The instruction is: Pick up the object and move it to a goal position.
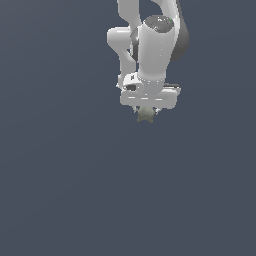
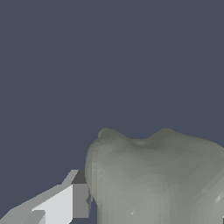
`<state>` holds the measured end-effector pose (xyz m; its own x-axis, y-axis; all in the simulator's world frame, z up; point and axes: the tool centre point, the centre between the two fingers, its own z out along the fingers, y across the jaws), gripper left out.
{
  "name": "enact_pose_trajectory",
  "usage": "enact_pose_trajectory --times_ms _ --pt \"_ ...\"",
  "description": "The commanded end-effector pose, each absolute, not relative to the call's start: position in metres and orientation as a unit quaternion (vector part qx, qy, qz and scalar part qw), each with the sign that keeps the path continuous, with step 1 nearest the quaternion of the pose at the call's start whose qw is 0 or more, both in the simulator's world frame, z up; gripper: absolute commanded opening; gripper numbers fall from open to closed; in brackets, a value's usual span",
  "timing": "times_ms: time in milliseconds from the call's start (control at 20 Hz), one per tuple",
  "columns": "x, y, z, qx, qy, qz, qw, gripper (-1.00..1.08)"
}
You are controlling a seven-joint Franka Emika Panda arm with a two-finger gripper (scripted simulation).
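Note:
The object (image 1: 145, 115) is a tiny pale grey-green lump with short star-like points. It sits right under the white gripper (image 1: 146, 113), between its short fingers, in the upper middle of the exterior view. The fingers are mostly hidden behind the hand and the lump. In the wrist view the object (image 2: 157, 175) looms large and close, and one white finger (image 2: 65, 203) presses against its side. The other finger is out of that frame. The gripper is shut on the object.
The white arm (image 1: 150, 45) reaches down from the top of the exterior view. The surface (image 1: 75, 175) all round is a plain dark grey-blue.

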<state>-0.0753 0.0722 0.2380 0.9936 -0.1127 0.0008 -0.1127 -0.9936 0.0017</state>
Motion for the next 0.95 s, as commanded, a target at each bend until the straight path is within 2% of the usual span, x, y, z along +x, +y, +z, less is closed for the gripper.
enact_pose_trajectory --times_ms 0,450,900 --pt "-0.087 0.085 0.258 0.998 -0.057 0.0 0.001 -1.0" --pt "-0.116 0.121 0.312 0.998 -0.057 0.0 0.001 -1.0" --pt "-0.122 0.132 0.327 0.998 -0.057 0.0 0.0 -1.0"
